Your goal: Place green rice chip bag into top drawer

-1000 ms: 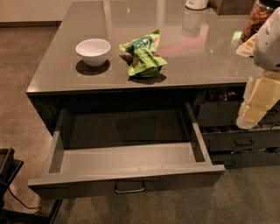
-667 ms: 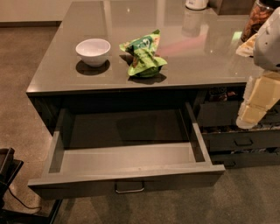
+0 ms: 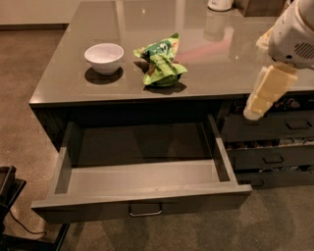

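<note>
The green rice chip bag (image 3: 161, 61) lies crumpled on the grey countertop (image 3: 211, 68), just right of a white bowl (image 3: 104, 57). The top drawer (image 3: 142, 196) is pulled wide open below the counter edge, and its inside is bare; its small metal bar handle (image 3: 145, 211) is at the centre of the front panel. My gripper (image 3: 262, 95) hangs at the right edge of the camera view, cream-coloured under the white arm (image 3: 294, 34). It is above counter height, well to the right of the bag, and holds nothing that I can see.
Narrower stacked grey drawers (image 3: 270, 147) sit to the right of the open drawer, below my gripper. A white object (image 3: 219, 5) stands at the counter's far edge. A dark object (image 3: 10, 196) is on the floor at the lower left.
My gripper has moved to the left. The bag, the bowl and the drawer have not moved.
</note>
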You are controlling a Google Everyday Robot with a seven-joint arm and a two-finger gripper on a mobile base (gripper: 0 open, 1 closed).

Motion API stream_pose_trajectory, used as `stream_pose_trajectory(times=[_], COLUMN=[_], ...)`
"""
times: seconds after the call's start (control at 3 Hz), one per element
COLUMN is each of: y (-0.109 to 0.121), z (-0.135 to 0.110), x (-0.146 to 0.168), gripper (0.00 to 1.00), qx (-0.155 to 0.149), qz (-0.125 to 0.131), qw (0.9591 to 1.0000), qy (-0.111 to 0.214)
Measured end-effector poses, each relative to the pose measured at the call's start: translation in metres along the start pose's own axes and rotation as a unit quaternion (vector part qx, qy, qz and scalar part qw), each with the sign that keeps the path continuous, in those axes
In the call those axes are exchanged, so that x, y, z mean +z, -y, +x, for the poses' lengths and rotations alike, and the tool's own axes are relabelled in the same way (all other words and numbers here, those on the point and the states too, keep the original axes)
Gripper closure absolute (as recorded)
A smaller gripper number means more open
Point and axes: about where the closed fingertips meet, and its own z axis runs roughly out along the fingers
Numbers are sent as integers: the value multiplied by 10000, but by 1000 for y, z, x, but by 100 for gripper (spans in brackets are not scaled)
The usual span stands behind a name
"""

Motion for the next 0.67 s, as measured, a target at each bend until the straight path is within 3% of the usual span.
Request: stream_pose_trajectory(times=[0.33, 0.67], y=[42, 80], z=[-35, -83], x=[22, 50], gripper=[0, 0], qx=[199, 398], qz=[302, 512], qw=[9986, 9928], qy=[397, 1003])
